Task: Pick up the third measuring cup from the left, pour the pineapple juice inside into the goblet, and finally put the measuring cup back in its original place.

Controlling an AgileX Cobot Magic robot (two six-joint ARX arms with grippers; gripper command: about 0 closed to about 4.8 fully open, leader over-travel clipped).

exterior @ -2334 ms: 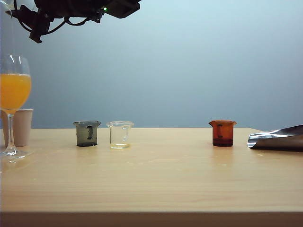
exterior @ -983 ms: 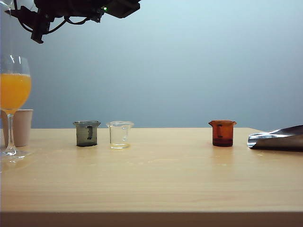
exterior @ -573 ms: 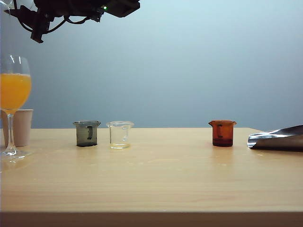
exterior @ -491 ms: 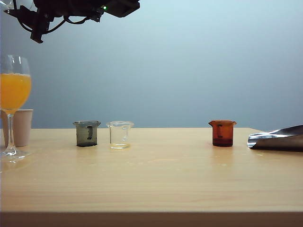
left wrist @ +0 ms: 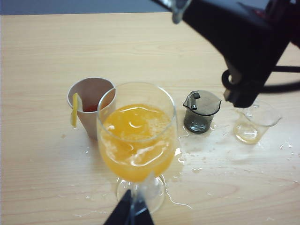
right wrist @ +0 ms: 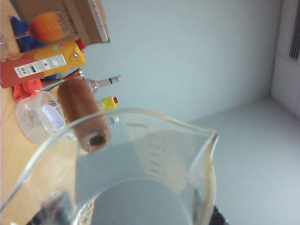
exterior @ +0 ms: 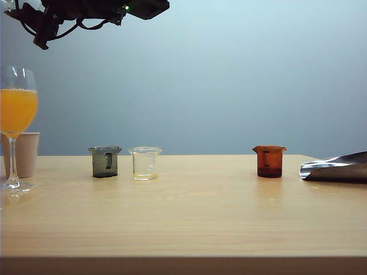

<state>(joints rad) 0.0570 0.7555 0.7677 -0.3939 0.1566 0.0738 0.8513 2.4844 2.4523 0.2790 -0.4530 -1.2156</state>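
Exterior view: three cups (exterior: 105, 161); one goblet (exterior: 15, 123)

I see the worktop (exterior: 189, 223) carrying a grey measuring cup (exterior: 105, 161). Just right of it stands a clear cup (exterior: 145, 163); an amber cup (exterior: 269, 161) far right; a beige paper cup (exterior: 26, 153) left.

On the table (exterior: 189, 223), left to right: goblet (exterior: 16, 123) in front of a paper cup (exterior: 27, 153), 2 cups (exterior: 105, 161) (exterior: 145, 163) side by side, a third cup (exterior: 269, 161) well apart, a metal scoop (exterior: 335, 167) at the right edge.
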